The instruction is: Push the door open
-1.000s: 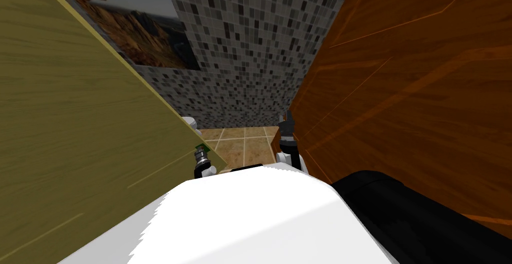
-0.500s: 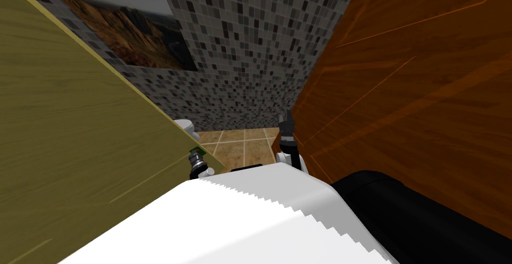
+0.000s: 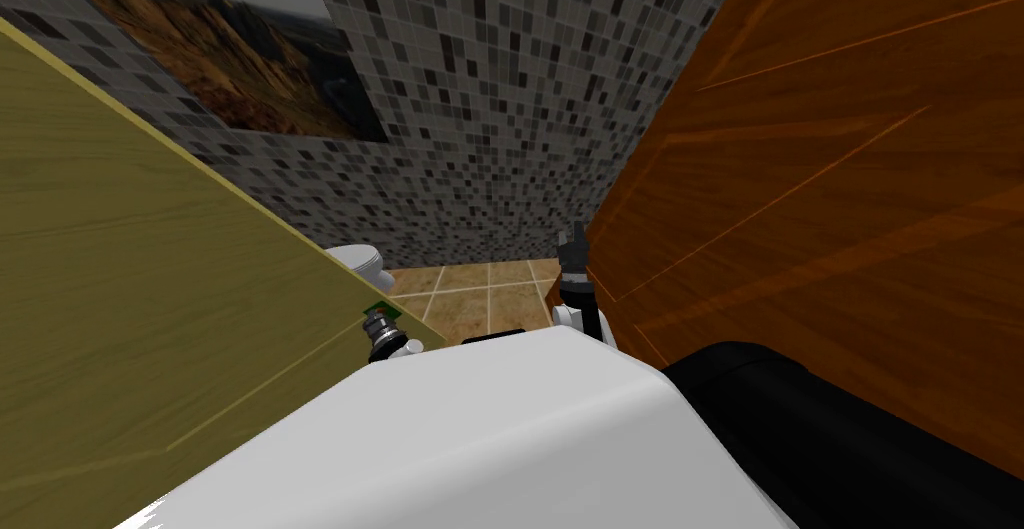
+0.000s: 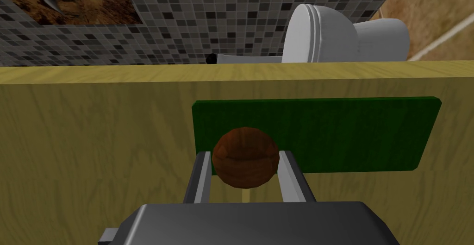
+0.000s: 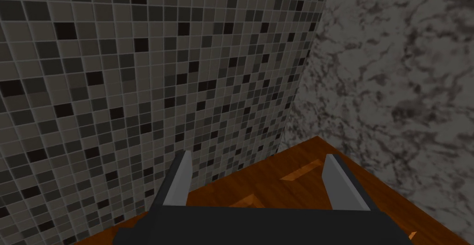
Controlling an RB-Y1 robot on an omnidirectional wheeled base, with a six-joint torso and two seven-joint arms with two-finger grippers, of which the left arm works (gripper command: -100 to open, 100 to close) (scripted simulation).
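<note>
The olive-yellow wood-grain door [image 3: 150,283] is filling the head view from 7 to 10 o'clock, and its free edge is slanting in toward the centre. Opposite it, an orange-brown wooden panel [image 3: 850,203] is covering the side from 1 to 5 o'clock. Between them, at 12 o'clock, a grey and black mosaic tile wall [image 3: 500,103] is rising, and a picture of brown rocky hills [image 3: 230,63] is hanging on it at 11 o'clock. A tan tiled floor [image 3: 485,293] is showing in the gap near the centre. A white toilet [image 3: 358,261] is standing just past the door's edge, slightly toward 9 o'clock from the centre.

On the door's face, close to that edge, a dark green rectangular plate [image 4: 347,135] is lying flat, and a brown round knob [image 4: 245,152] is sitting at one end of it. The left gripper [image 4: 244,158] is clamping this knob, with its two fingers [image 4: 202,177] pressing on opposite sides.

The right gripper [image 3: 574,243] is hanging just beside the orange-brown panel, slightly toward 3 o'clock from the centre. Its fingers [image 5: 178,177] are standing well apart and pointing at the mosaic wall.
</note>
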